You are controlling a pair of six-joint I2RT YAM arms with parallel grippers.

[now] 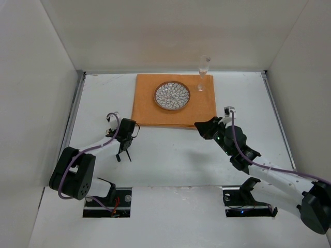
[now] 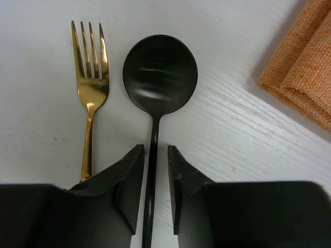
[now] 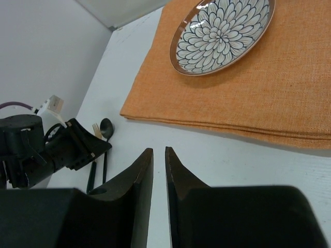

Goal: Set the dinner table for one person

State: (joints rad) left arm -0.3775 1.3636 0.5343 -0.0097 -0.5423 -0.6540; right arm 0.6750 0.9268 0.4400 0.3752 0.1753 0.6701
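Observation:
A gold fork (image 2: pixel 90 82) and a black spoon (image 2: pixel 160 67) lie side by side on the white dinner table (image 1: pixel 170 160), left of the orange cloth mat (image 1: pixel 150 111). My left gripper (image 2: pixel 155 150) points down over them (image 1: pixel 124 156). Its jaws are narrowly open, straddling the spoon's handle with a thin gap on each side. A flower-patterned plate (image 1: pixel 172 95) sits on the mat, with a tall clear glass (image 1: pixel 202 72) at the mat's far right corner. My right gripper (image 1: pixel 198 125) is empty near the mat's front right corner, its jaws shut to a thin slit (image 3: pixel 159 151).
White walls close in the table at the back and both sides, and metal rails (image 1: pixel 74 111) run along the side edges. The folded mat edge (image 2: pixel 305 77) lies just right of the spoon. The left arm shows in the right wrist view (image 3: pixel 31 150).

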